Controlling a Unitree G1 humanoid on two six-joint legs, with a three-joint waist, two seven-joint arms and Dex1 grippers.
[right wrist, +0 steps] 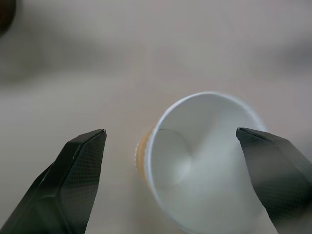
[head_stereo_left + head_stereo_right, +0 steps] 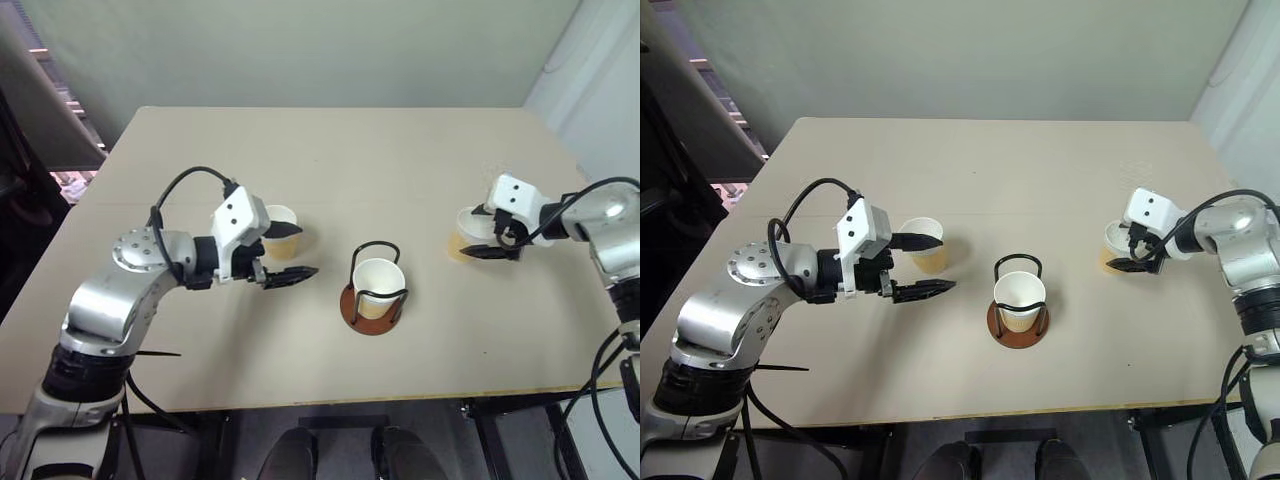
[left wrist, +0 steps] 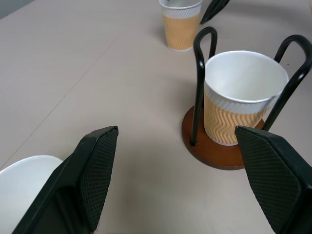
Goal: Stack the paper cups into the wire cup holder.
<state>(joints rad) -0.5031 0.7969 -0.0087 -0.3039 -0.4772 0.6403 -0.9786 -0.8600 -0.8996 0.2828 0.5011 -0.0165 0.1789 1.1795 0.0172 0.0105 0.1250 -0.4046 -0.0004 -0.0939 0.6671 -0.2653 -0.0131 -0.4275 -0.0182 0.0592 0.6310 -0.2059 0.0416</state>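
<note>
While both hands gape, right hand (image 2: 487,238) half hides a cup (image 2: 470,226); left hand (image 2: 283,254) screens another (image 2: 282,229)

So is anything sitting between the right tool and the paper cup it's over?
Nothing visible. The right tool is open, with the tan-yellow paper cup between its black fingers, and only bare beige table around it. The black wire cup holder stands apart, mid-table.

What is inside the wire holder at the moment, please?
One paper cup stands upright inside the wire holder, on its brown base. Its white inside looks empty. The cup's bottom covers the middle of the base.
</note>
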